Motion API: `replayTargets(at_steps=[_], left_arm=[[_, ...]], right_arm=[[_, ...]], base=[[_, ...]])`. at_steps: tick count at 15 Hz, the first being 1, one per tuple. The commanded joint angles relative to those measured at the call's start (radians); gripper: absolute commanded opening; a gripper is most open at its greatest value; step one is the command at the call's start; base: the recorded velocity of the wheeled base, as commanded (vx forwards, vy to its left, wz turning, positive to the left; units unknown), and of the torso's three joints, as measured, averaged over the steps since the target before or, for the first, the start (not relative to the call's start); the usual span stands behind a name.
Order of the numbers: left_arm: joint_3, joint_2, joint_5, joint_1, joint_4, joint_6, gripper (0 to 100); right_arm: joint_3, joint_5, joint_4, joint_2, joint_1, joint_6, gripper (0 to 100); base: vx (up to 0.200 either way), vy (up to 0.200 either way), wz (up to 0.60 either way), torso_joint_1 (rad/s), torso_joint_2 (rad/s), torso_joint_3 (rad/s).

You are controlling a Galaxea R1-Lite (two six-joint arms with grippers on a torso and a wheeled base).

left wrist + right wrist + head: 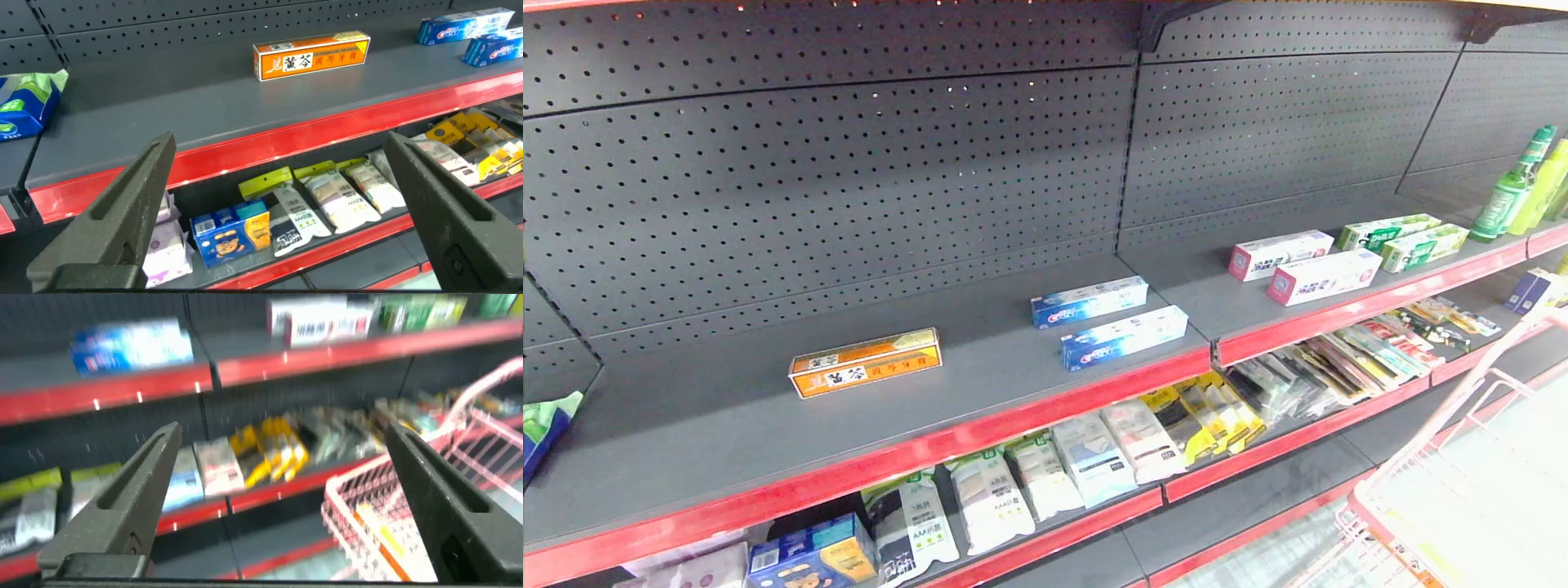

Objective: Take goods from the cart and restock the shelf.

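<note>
The grey shelf board (727,416) with a red front edge carries an orange toothpaste box (866,362), two blue boxes (1107,322), two pink-and-white boxes (1303,265) and two green boxes (1405,233). The pink wire cart (1429,425) stands at the lower right. My left gripper (278,163) is open and holds nothing. It faces the shelf front below the orange box (310,55). My right gripper (282,449) is also open and holds nothing. It hangs before the lower shelves, with the blue boxes (131,345) above and the cart (482,384) beside it.
Green bottles (1515,184) stand at the shelf's far right. A blue-green packet (543,425) lies at its far left. The lower shelf holds white pouches (1029,482), yellow packs (1209,408) and a blue carton (809,555). Free board lies around the orange box.
</note>
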Motion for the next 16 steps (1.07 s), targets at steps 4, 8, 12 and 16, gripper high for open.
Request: replayTargets(at_steps=[4,8,12,16], left_arm=[[0.0,0.002,0.0,0.0,0.0,0.001,100],[0.0,0.002,0.0,0.0,0.0,-0.001,100],[0.0,0.002,0.0,0.0,0.0,-0.001,100],[0.0,0.002,0.0,0.0,0.0,-0.001,100]], right_arm=[[-0.952,0.001,0.146,0.838,0.001,0.083,100],[-0.977,0.049,0.332,1.262,-0.342,-0.021,100],[-0.742,0.178,0.323,1.454,-0.678,-0.418,100],[-0.661,0.224,0.327,1.58,-0.896,-0.704,100]], base=[[0.0,0.0,0.0,0.0,0.0,0.0],[0.0,0.0,0.0,0.0,0.0,0.0],[0.0,0.0,0.0,0.0,0.0,0.0],[0.0,0.0,0.0,0.0,0.0,0.0]])
